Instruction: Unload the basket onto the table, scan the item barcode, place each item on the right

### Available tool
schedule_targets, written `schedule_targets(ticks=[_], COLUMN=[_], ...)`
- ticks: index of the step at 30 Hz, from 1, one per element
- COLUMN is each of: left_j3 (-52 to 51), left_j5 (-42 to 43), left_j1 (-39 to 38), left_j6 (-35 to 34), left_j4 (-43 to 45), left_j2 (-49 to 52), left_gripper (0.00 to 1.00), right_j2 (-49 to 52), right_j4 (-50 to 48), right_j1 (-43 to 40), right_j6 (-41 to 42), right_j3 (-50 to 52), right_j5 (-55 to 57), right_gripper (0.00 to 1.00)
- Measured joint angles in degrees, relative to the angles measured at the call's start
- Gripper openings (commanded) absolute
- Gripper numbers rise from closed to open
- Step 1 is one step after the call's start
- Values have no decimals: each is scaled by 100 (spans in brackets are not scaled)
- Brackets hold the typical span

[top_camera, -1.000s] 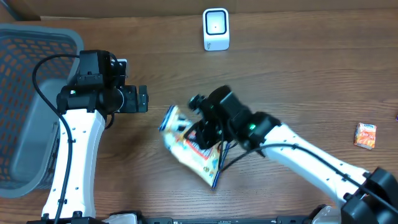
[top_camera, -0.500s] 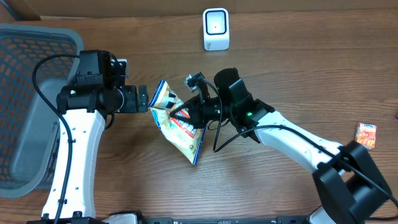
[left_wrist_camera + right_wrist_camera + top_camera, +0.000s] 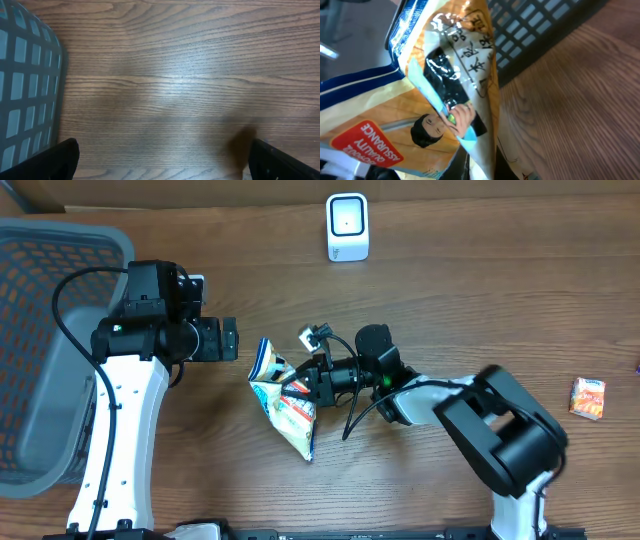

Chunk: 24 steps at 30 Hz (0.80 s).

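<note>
The snack bag [image 3: 283, 395] is well apart from the scanner [image 3: 347, 227], on the robot's side of it, clenched in the right gripper [image 3: 310, 385], while the left gripper [image 3: 228, 338], further left of the scanner, holds its jaws wide and empty.

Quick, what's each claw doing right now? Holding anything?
Left gripper: open, holding nothing.
Right gripper: closed on the snack bag.

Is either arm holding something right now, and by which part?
The right gripper pinches the snack bag by a fold near its middle; the left gripper is open, empty.
</note>
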<state>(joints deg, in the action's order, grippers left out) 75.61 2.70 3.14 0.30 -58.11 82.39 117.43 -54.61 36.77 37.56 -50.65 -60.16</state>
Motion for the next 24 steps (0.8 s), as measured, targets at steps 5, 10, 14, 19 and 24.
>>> schedule_targets(ticks=[5,10,14,19,24], left_j3=[0,0,0,0,0], left_j5=[0,0,0,0,0], left_j1=[0,0,0,0,0], left_j6=[0,0,0,0,0], left_j4=[-2,-4,-2,-2,0], left_j2=[2,0,2,2,0], left_gripper=[100,100,100,100,100], right_j2=[153,153,153,146,-72], right_j4=[-129,282,533,761,3257], right_j1=[-485,-1067,-1528,-1961,-2192], right_j6=[334,299,232,227,120], right_j3=[20,22,22,22,7], right_j5=[-490,-719,-804,-887,-470], right_gripper=[54,85,100,100,99])
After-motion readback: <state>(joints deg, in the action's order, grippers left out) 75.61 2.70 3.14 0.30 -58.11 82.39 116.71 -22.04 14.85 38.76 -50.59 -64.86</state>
